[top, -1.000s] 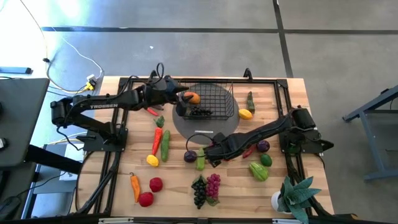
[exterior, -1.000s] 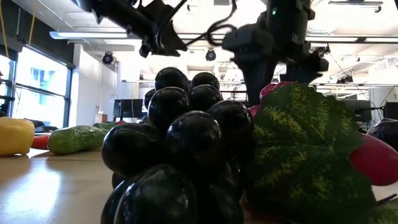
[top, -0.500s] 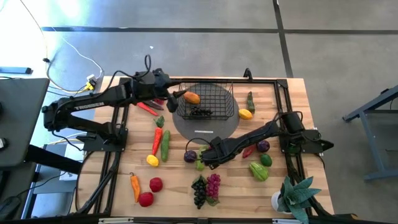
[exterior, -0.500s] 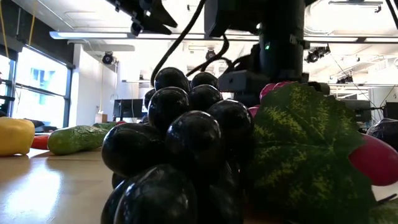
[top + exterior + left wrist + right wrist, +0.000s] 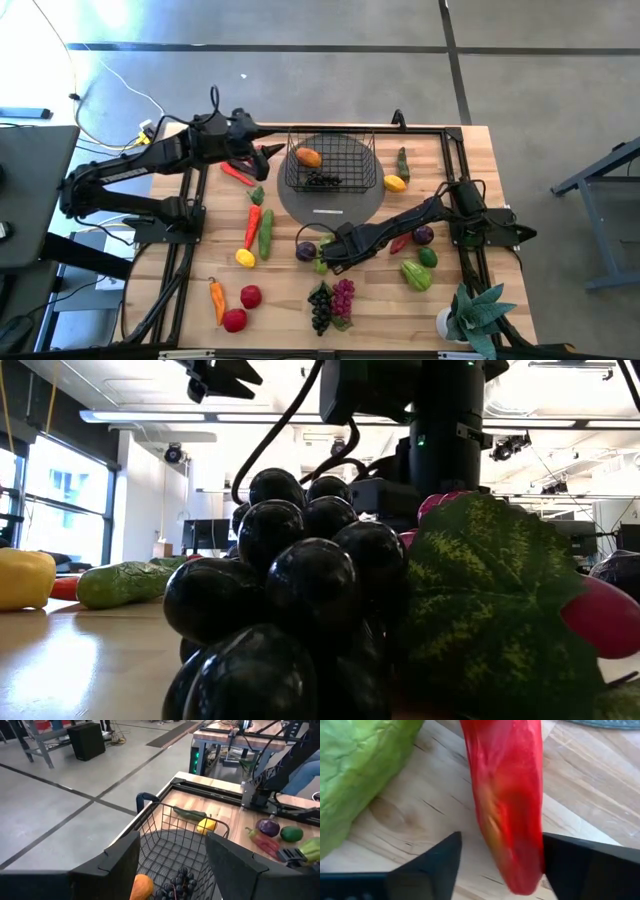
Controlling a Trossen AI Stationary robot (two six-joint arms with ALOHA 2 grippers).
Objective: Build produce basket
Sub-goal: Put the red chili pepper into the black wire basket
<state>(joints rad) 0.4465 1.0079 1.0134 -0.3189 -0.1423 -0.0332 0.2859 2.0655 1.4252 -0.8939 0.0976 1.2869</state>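
The right gripper [image 5: 322,255] is sitting low over the wooden table [image 5: 290,300], its two dark fingers [image 5: 427,865] spread wide around the tip of a glossy red pepper [image 5: 507,805] that is lying between them on the boards; whether either finger is touching it cannot be told. Just beside the pepper in the wrist view a wrinkled, leafy-green vegetable [image 5: 360,780] is lying on the wood. In the high view an eggplant-purple piece [image 5: 305,251] is lying close to this gripper, and dark and purple grapes [image 5: 331,303] are lying nearer the table's front edge.

The left gripper [image 5: 270,152] is hovering off the left side of the basket [image 5: 368,160], fingers [image 5: 120,862] parted and empty. The basket is a black wire-mesh box with a grid floor, standing on a grey round disc [image 5: 355,205] near the table's far edge. Inside it an orange fruit [image 5: 309,157] and a small dark grape cluster [image 5: 322,180] are lying. A yellow lemon [image 5: 394,183] and a slim green pepper [image 5: 402,161] are lying just outside its right wall.

Left of the disc a carrot-orange pepper [image 5: 252,226] and a cucumber [image 5: 266,233] are lying side by side. A potted green plant [image 5: 470,312] is standing at the right front corner.
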